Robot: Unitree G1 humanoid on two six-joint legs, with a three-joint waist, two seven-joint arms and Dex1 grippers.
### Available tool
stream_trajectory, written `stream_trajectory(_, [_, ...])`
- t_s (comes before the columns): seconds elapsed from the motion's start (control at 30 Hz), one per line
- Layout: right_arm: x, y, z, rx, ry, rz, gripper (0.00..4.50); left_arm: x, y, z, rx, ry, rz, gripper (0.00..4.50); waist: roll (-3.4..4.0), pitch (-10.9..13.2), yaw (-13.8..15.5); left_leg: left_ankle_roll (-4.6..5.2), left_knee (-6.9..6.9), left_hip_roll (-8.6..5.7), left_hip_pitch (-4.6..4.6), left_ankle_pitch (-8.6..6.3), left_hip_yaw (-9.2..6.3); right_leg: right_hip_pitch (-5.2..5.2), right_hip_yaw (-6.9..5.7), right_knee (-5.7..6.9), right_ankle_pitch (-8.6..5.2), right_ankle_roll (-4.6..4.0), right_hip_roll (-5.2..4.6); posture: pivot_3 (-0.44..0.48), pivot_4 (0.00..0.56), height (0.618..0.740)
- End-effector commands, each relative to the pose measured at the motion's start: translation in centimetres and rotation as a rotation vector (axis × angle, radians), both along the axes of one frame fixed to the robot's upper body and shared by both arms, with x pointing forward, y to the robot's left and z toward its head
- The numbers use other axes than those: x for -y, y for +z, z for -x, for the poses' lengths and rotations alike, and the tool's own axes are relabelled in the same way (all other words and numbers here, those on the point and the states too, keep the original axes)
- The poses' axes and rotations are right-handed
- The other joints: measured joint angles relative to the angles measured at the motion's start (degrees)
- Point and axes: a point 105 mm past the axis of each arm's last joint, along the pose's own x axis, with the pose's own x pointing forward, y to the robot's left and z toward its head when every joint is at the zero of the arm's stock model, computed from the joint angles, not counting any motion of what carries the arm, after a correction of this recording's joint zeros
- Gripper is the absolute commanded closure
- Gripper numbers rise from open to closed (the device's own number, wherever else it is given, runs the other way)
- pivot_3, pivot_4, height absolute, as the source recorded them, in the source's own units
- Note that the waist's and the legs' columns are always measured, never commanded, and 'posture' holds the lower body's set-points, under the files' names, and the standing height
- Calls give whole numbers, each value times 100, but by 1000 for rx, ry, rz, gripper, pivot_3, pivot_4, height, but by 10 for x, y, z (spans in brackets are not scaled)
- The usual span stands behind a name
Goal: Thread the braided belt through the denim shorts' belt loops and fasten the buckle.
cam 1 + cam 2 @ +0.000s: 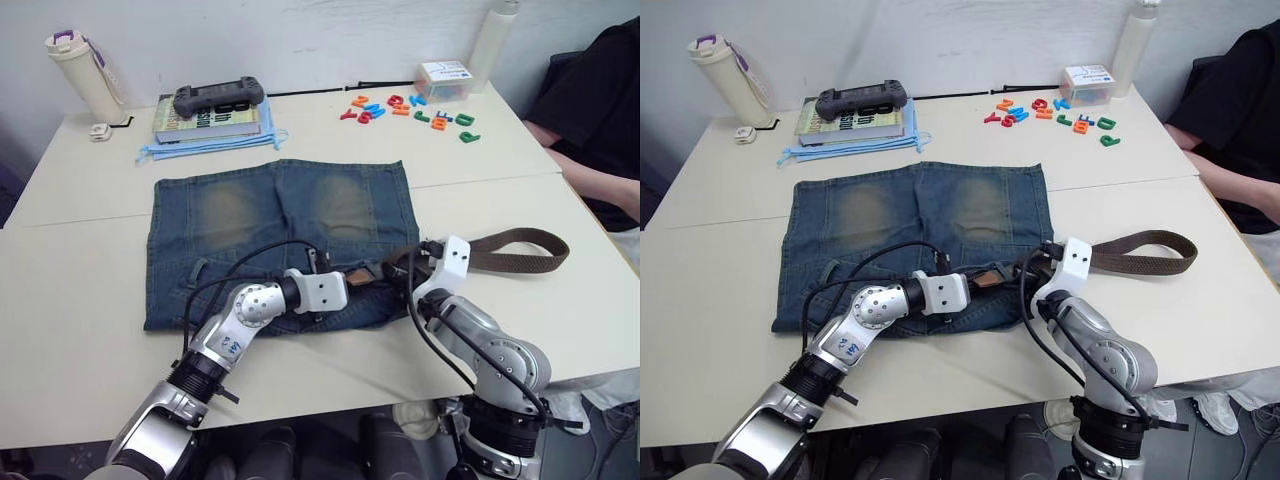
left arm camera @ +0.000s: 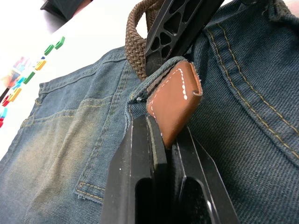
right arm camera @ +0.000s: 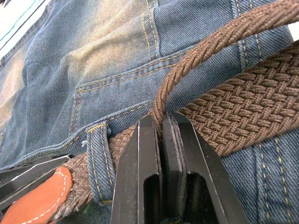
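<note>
braided belt (image 3: 243,116) — through a belt loop (image 3: 100,158) | left tool (image 2: 163,140) pinches tan tip | right tool (image 3: 161,122) pinches strap

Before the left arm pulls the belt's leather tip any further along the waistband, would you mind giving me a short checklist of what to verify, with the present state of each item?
1. Left gripper holds the tan tip of the braided belt: ok, fingers shut on it.
2. Right gripper holds the strap to feed it: ok, shut on the woven edge.
3. Belt passes under a belt loop: ok, the strap goes beneath one denim loop between the grippers.
4. Slack left to feed: ok, the belt lies folded back on the table, right of the denim shorts.
5. Strap flat, not twisted: not ok, it stands on edge at the right fingers.
6. Buckle position: cannot tell.
</note>
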Motion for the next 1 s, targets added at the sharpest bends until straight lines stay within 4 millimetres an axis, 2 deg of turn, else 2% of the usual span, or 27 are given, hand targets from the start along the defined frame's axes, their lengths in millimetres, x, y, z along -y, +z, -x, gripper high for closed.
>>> stream_trajectory(0.03, [4, -5, 1, -21, -27, 15, 4500, -6, -7, 3, 0, -7, -24, 4443, 0, 0, -15, 0, 0, 0, 0, 0, 0, 0, 0, 0, 0, 0, 0, 0, 150, 740])
stream_trajectory(0.07, [4, -5, 1, -22, -27, 14, 4500, -6, -7, 3, 3, -13, -23, 4443, 0, 0, -20, 0, 0, 0, 0, 0, 0, 0, 0, 0, 0, 0, 0, 0, 150, 740])
stream_trajectory(0.1, [4, -6, 1, -22, -27, 13, 4500, -7, -6, 4, 9, -17, -22, 4084, 0, 0, -26, 0, 0, 0, 0, 0, 0, 0, 0, 0, 0, 0, 0, 0, 150, 740])
stream_trajectory(0.23, [3, -5, 0, -20, -30, 9, 4500, -10, -6, 5, 21, -24, -23, 2380, 0, 0, -19, 0, 0, 0, -2, 0, 0, -2, 0, 0, 0, 0, 0, 0, 150, 740])
stream_trajectory(0.3, [3, -6, 0, -20, -31, 9, 4500, -11, 2, 6, 43, -32, 9, 1489, 0, 0, -16, 0, 2, -1, -2, 0, 0, -1, 0, 0, 0, 0, -1, 0, 150, 740])
stream_trajectory(0.57, [4, -8, 1, -25, -36, 6, 4500, -5, 23, 20, 186, -121, 71, 1489, 0, 0, -11, 0, 3, -3, -4, 0, 0, -1, 0, -1, 0, 0, -3, 0, 150, 740])
stream_trajectory(0.83, [4, -8, 3, -27, -38, 4, 4500, -4, 19, 13, 200, -91, 42, 1489, 0, 0, -10, 1, 3, -4, -4, 0, 0, -1, 0, -1, 0, 0, -3, 0, 150, 740])
stream_trajectory(0.87, [4, -8, 3, -26, -39, 5, 4500, -4, 19, 12, 199, -85, 40, 1887, 0, 0, -10, 1, 3, -4, -4, -1, 0, -1, 0, -1, 0, 0, -3, 0, 150, 740])
stream_trajectory(0.93, [4, -8, 3, -25, -40, 4, 4500, -4, 18, 11, 194, -80, 38, 2326, 0, 0, -10, 1, 3, -4, -4, 0, 0, -1, 0, -1, 0, 0, -2, 0, 150, 740])
stream_trajectory(1.0, [5, -7, 3, -23, -43, 3, 4500, -3, 18, 10, 183, -79, 38, 3256, 0, 0, -9, 1, 3, -4, -4, 0, 0, -1, 0, -1, 0, 0, -3, 0, 150, 740])
